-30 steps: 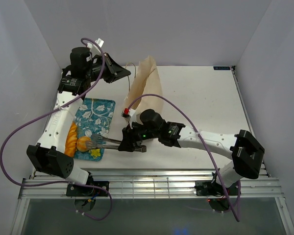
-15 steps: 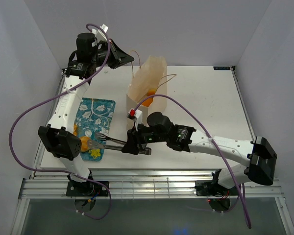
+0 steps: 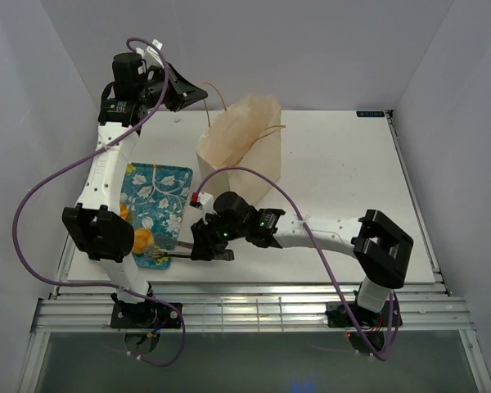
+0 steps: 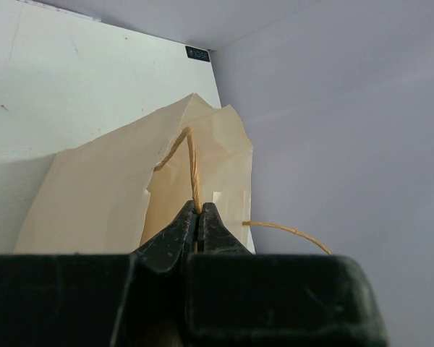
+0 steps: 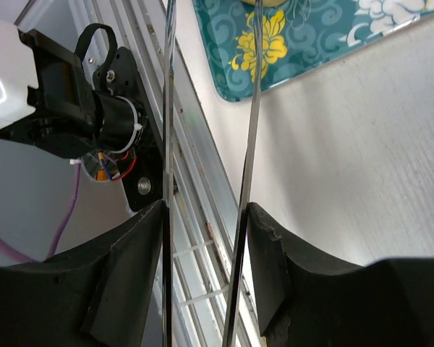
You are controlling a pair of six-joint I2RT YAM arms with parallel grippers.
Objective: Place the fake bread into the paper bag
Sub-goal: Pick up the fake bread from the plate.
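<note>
The paper bag point(image 3: 239, 141) stands at the back middle, leaning left. My left gripper point(image 3: 198, 92) is shut on its thin cord handle point(image 4: 194, 168), with the bag point(image 4: 108, 195) just below the fingertips point(image 4: 198, 210). My right gripper point(image 3: 215, 246) holds a pair of metal tongs point(image 3: 173, 250) whose tips lie by the near edge of the teal floral tray point(image 3: 165, 196). An orange roll point(image 3: 141, 240) lies on the tray, partly hidden by the left arm. In the right wrist view the tong arms point(image 5: 249, 130) run from my gripper point(image 5: 206, 210) to the tray corner point(image 5: 311, 58).
The left arm's elbow point(image 3: 98, 233) hangs over the tray's left side and hides what lies there. The table's near edge and metal rail point(image 5: 195, 217) sit just in front of the tongs. The left arm's base mount point(image 5: 94, 108) is on the rail.
The left gripper has pulled the handle toward the back and the bag now leans left. The right arm has swung left and the tongs have stayed at the tray's near edge.
</note>
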